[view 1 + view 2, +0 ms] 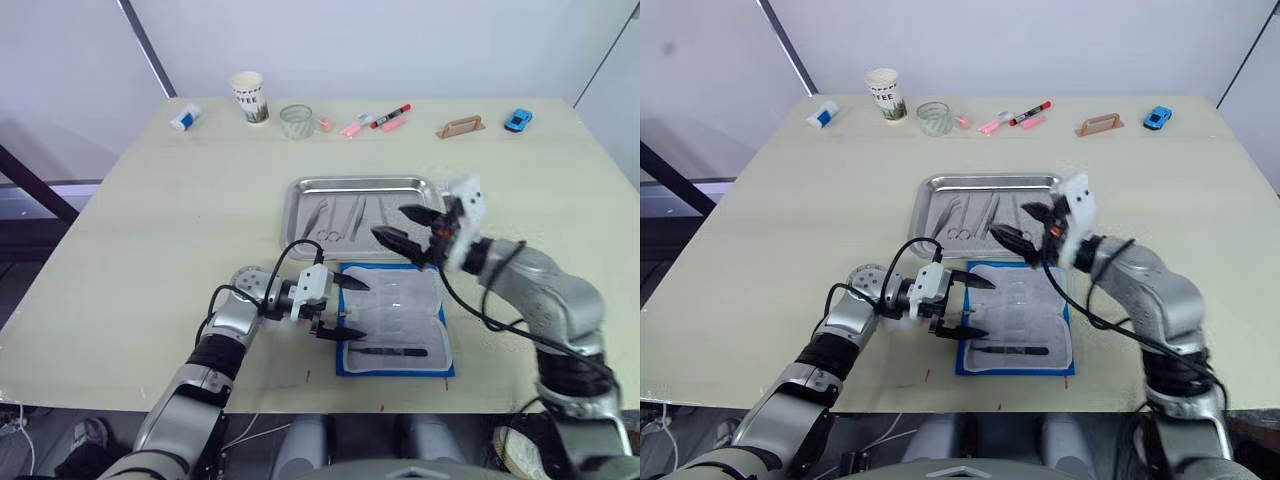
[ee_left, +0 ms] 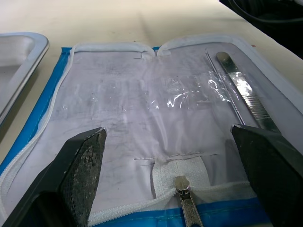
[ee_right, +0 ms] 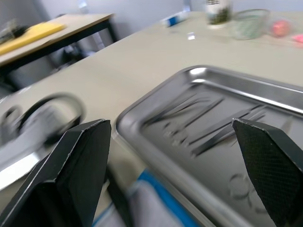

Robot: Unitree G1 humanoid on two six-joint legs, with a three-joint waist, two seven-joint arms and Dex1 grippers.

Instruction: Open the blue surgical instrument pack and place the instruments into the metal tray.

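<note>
The blue surgical instrument pack (image 1: 396,320) lies unzipped and spread flat on the desk (image 1: 150,220), pale lining up, just in front of the metal tray (image 1: 300,195) and nearly touching its near rim. One slim silvery tool (image 2: 246,94) is in the pack's lining along the edge nearest the robot, with a thin wire-like probe (image 2: 222,87) beside it. The other instruments (image 1: 345,218) — tweezers and ring-handled pieces — lie side by side in the left and middle of the tray.

The left claw (image 1: 342,308) sits low at the pack's left edge, its two black fingers spread wide and holding nothing; in the left wrist view the zipper pull (image 2: 187,201) lies between them at the pack's edge. The right claw (image 1: 405,227) hangs above the tray's near right corner, over the seam between tray and pack, also spread wide and empty.

Along the far edge of the desk stand a paper cup (image 1: 250,97) and a small glass (image 1: 295,121), with a white and blue tube (image 1: 185,117) to their left. To the right lie pink and red markers (image 1: 375,121), then a tan holder (image 1: 460,127) and a small blue toy car (image 1: 517,120) — all well apart from the tray.
</note>
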